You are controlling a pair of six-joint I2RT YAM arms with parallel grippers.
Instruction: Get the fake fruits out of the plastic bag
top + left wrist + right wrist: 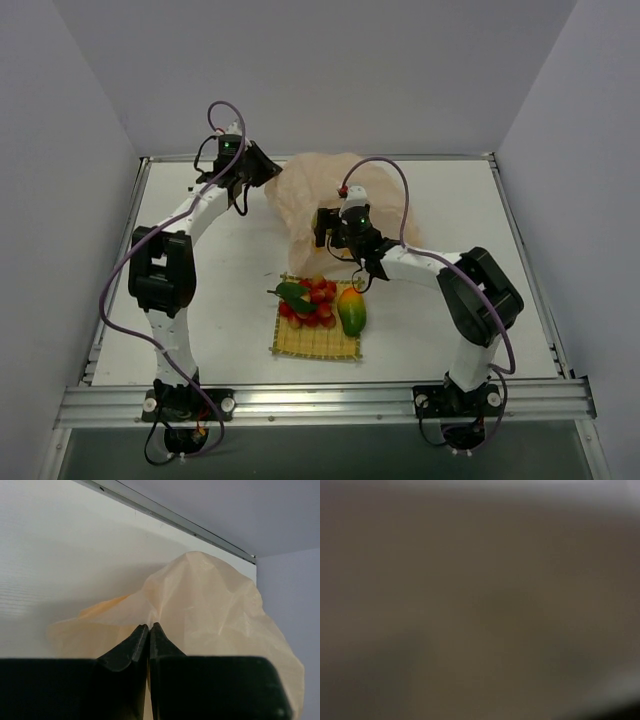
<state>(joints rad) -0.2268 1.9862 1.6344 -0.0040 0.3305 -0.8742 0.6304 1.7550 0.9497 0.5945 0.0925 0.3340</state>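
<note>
The peach-orange plastic bag [315, 190] lies crumpled at the back middle of the table and covers the middle and lower right of the left wrist view as well [210, 600]. My left gripper [150, 626] is shut on a fold of the bag's left edge and holds it lifted [268, 173]. My right gripper [320, 230] reaches into the bag's front opening; its black fingers show, open, at the opening, and the right wrist view is only a brown blur. Outside the bag lie a bunch of red berries with a green leaf [312, 300] and a mango [351, 311].
A yellow woven mat [315, 342] lies in front of the bag, with the berries and mango on it. A metal rail [170, 517] runs along the table's back edge. Grey walls close in the table on three sides.
</note>
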